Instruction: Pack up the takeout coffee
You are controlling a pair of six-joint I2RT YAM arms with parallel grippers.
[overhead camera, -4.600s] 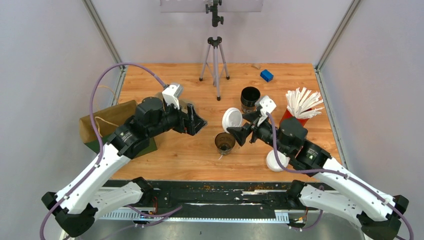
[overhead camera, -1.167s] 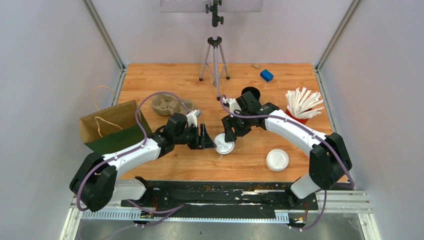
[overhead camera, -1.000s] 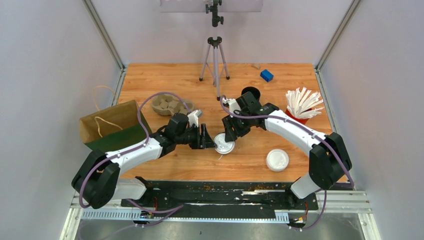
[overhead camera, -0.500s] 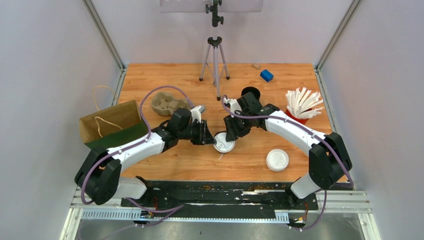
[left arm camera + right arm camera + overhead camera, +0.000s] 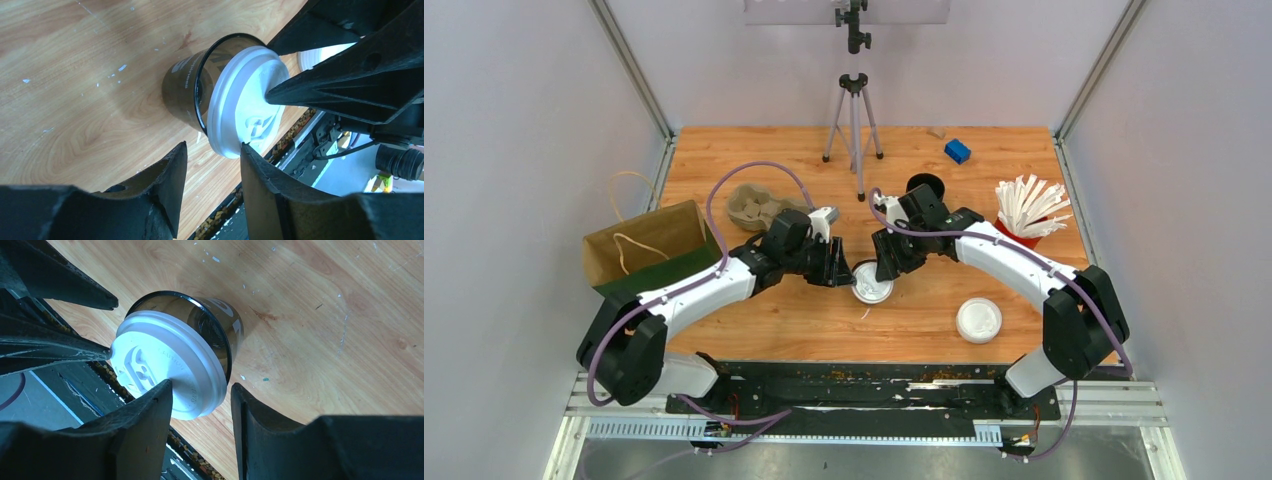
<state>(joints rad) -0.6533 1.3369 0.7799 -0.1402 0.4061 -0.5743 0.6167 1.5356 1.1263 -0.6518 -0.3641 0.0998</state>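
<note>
Packing has hardly begun, by my reading. One cup point(image 5: 180, 92) stands on the table point(image 5: 754, 320) midway between the two arms, and its lid point(image 5: 245, 100) sits crooked. On the side toward my left arm the dark rim shows bare and the lid hangs off toward the near edge, so it is not pressed home yet. I see no second lidded cup. There is only the stack point(image 5: 924, 190) of bare cups behind the right arm and a loose lid point(image 5: 978, 320) near the front right. No cup that I can see stands in the carrier point(image 5: 754, 207) or shows in the bag point(image 5: 646, 250) at the left (the bag's inside is mostly out of view). So seating this lid, making up a second coffee and loading both all look left to do.

The left gripper point(image 5: 212, 150) is just beside the cup, jaws a narrow gap apart with nothing between them, and the lid's low edge hangs right in front of that gap. The right gripper point(image 5: 200, 390) comes in from the opposite side, also part open. The lid's edge lies between its jaws, and one fingertip point(image 5: 300, 87) bears on the top of the lid. I cannot tell whether it pinches the lid or only pushes it down.
</note>
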